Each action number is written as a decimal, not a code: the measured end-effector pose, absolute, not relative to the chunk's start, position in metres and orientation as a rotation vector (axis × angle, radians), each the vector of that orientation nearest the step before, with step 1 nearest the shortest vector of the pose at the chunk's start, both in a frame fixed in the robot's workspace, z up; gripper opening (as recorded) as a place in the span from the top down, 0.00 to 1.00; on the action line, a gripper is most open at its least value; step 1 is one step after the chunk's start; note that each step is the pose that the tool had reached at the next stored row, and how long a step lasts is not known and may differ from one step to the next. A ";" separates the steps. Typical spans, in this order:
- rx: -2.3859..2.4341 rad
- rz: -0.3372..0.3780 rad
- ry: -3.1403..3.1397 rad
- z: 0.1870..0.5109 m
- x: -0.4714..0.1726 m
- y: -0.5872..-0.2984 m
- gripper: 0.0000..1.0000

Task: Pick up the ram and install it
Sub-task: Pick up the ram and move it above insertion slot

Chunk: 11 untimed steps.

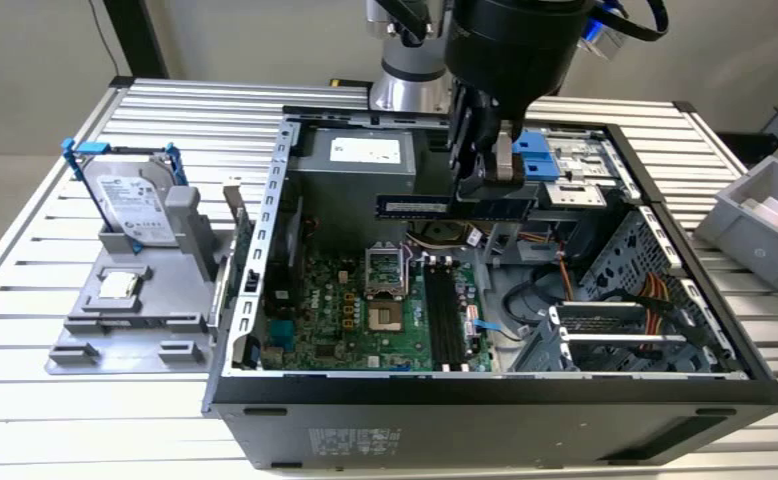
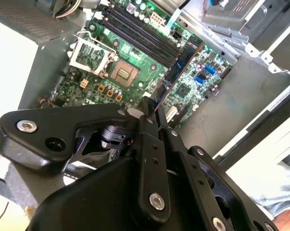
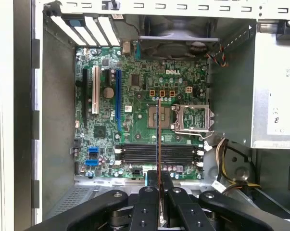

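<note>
The black fingers (image 1: pixel 475 160) were clamped on the thin bluish-green ram stick (image 1: pixel 412 206), crosswise to the long black motherboard slots (image 1: pixel 445 320) below; pressed down unturned, it might jam or crack.

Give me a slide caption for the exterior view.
The arm's hand holds the ram above the motherboard in the open computer case.

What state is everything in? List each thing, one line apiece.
computer case: lying flat, side panel off.
ram: held in the air over the case, not in a slot.
gripper: shut on the ram.
memory slots: all empty.
processor socket: cover flipped open, no chip inside.
hard drive: standing in the grey holder outside the case.
</note>
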<state>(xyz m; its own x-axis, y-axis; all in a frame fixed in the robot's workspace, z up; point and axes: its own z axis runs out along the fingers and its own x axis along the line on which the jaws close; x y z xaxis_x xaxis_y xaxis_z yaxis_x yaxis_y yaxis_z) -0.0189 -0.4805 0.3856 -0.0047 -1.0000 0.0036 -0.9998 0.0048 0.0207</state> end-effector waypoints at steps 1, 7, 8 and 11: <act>2.204 -0.019 -2.215 0.386 -0.017 -0.480 1.00; 2.204 -0.019 -2.215 0.386 -0.012 -0.479 1.00; 2.204 -0.019 -2.215 0.386 -0.012 -0.479 1.00; 2.204 -0.019 -2.215 0.386 -0.012 -0.479 1.00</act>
